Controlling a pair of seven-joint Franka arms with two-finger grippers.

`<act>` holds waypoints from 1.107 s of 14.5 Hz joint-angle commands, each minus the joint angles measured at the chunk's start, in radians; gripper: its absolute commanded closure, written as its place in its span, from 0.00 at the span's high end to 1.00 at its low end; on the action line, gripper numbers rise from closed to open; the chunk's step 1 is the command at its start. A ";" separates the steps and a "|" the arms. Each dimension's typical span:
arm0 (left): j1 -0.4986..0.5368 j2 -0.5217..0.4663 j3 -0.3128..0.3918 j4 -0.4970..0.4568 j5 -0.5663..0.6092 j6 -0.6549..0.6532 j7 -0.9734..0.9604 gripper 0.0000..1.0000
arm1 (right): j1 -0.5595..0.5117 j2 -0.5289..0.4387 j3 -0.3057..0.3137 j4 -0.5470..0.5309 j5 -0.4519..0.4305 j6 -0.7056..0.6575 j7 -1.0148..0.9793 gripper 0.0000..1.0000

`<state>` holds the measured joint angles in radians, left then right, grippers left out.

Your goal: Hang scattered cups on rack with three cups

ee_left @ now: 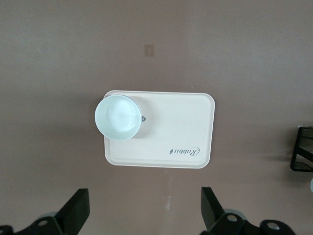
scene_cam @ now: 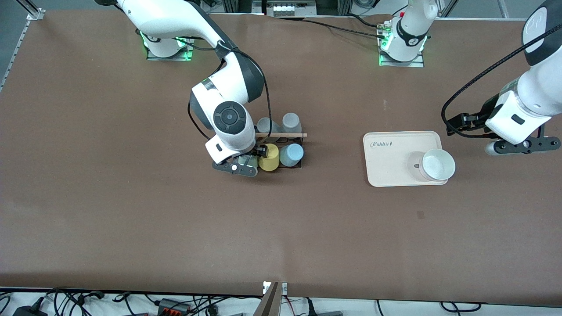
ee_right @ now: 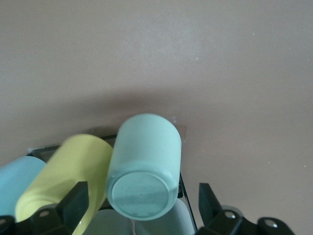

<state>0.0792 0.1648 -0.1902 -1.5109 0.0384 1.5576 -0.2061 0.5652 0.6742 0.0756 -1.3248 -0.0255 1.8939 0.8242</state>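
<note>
1. The mint-green cup (ee_right: 144, 166) sits on the rack (scene_cam: 281, 151) at its right-arm end, mouth down and tilted, touching the yellow cup (ee_right: 66, 171); the light blue cup (scene_cam: 291, 154) hangs just past the yellow one, toward the left arm's end.
2. The right gripper (ee_right: 139, 208) hangs over the mint-green cup — its fingers (ee_right: 74, 203) are spread wide, flanking the cup's base with clear gaps, so it grips nothing.
3. The cup looks like light, stiff plastic with a smooth, probably slippery wall; I judge a hold across the straight sides, near the base, to be safest — it has no handle.
4. The left gripper (ee_left: 144, 208) waits spread apart over bare table beside the cream tray (ee_left: 188, 125), which carries a pale bowl (ee_left: 117, 117).
</note>
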 commanded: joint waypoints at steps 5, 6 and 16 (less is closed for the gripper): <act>0.016 -0.017 -0.014 -0.008 0.008 0.002 0.016 1.00 | -0.115 -0.120 -0.030 0.032 -0.005 -0.105 -0.157 1.00; 0.016 -0.017 -0.014 -0.008 0.008 0.002 0.016 1.00 | -0.173 -0.152 -0.024 0.054 -0.002 -0.128 -0.180 1.00; 0.017 -0.019 -0.014 -0.012 -0.009 -0.001 0.008 1.00 | -0.553 -0.401 -0.028 -0.031 0.001 -0.299 -0.621 1.00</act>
<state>0.0807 0.1645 -0.1915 -1.5111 0.0376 1.5578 -0.2066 0.0552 0.3566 0.0293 -1.2725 -0.0332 1.6018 0.2609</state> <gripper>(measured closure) 0.000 0.000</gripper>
